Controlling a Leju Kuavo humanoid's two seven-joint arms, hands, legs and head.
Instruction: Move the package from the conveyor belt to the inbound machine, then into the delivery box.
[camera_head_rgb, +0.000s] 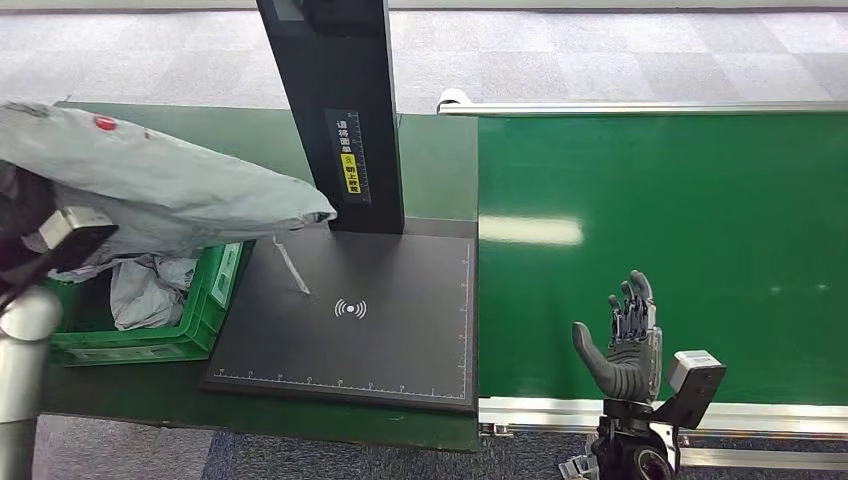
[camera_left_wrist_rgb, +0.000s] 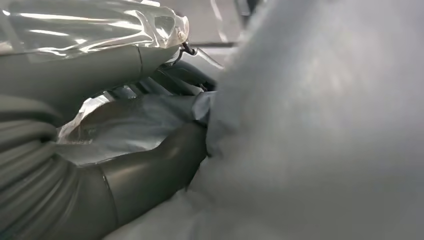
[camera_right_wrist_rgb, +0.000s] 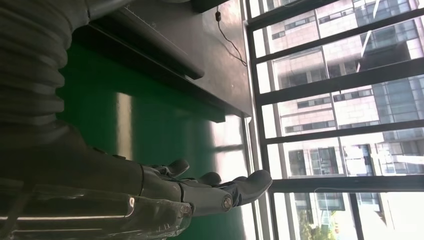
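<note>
— Where do we see the package (camera_head_rgb: 150, 180)?
— Upper left of the frame, gripped by our left hand (camera_left_wrist_rgb: 150, 165), above the green delivery box (camera_head_rgb: 140, 340).
— And our right hand (camera_head_rgb: 628, 345)?
— Lower right, upright over the conveyor belt (camera_head_rgb: 700, 230), fingers (camera_right_wrist_rgb: 220, 192) spread, holding nothing.

A grey plastic package (camera_head_rgb: 150, 180) (crumpled, red sticker on top) hangs above the green box (camera_head_rgb: 205, 300), beside the black machine (camera_head_rgb: 350, 320).
</note>
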